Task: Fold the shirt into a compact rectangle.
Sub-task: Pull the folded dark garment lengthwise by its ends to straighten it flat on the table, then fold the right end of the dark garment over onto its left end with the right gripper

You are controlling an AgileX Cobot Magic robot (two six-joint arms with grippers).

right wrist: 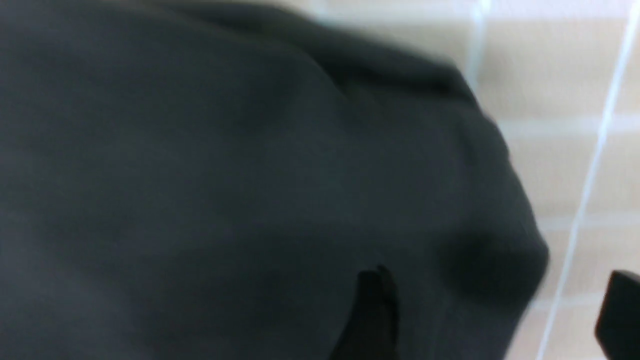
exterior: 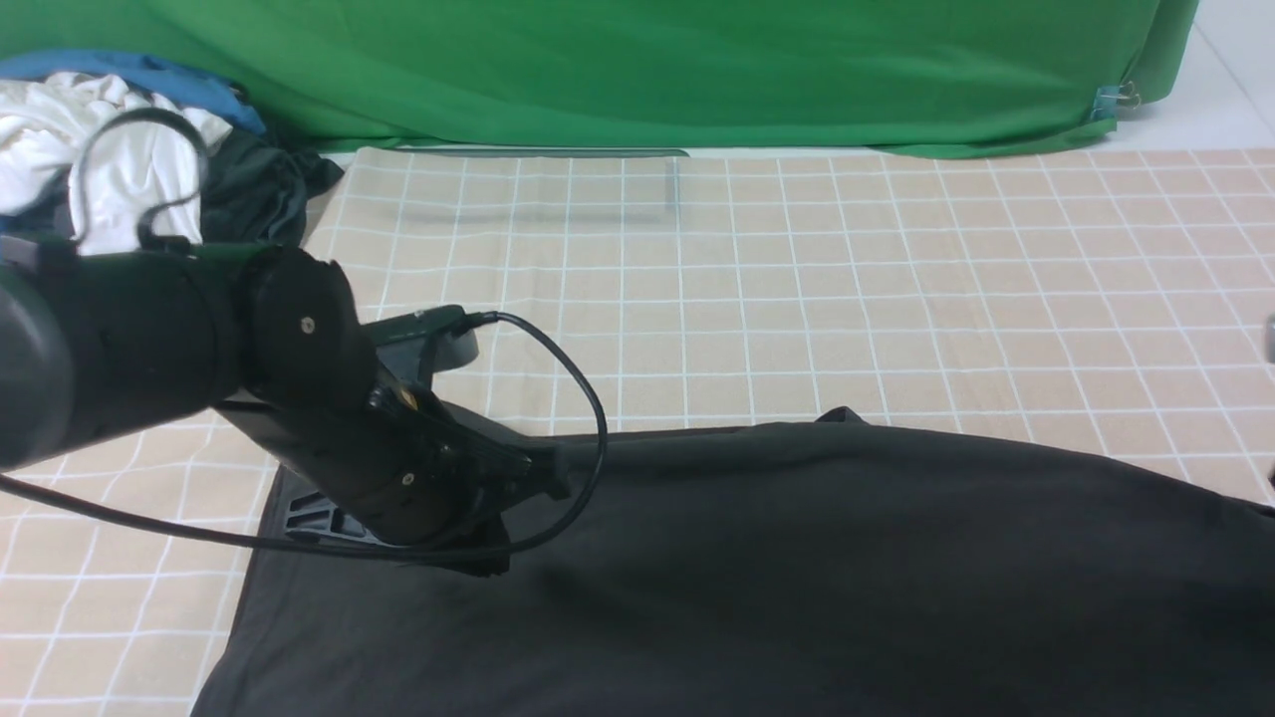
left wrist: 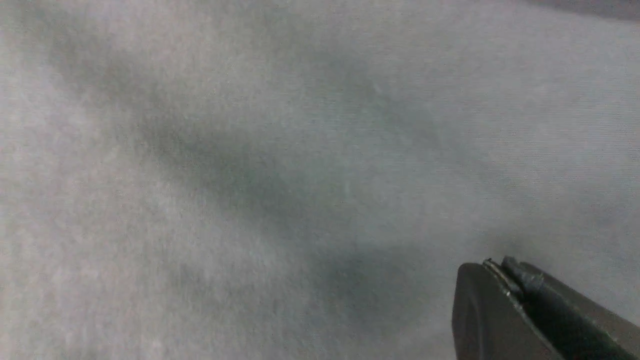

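The black shirt (exterior: 797, 568) lies spread over the near half of the checked tablecloth (exterior: 797, 279), its far edge uneven, with a small peak sticking up. My left gripper (exterior: 488, 563) points down onto the shirt near its left edge. In the left wrist view the left gripper (left wrist: 500, 270) is shut, tips together just over the fabric (left wrist: 250, 175), with no cloth visibly pinched. In the right wrist view my right gripper (right wrist: 497, 310) is open. One of its fingers (right wrist: 375, 310) is over the shirt (right wrist: 200, 175), the other over bare cloth, and a rounded shirt edge lies between them.
A pile of other clothes sits at the back left: white (exterior: 60, 149), blue (exterior: 149, 75) and dark grey (exterior: 259, 189). A green backdrop (exterior: 647, 70) closes the far side. The left arm's cable (exterior: 598, 418) loops over the shirt's far edge.
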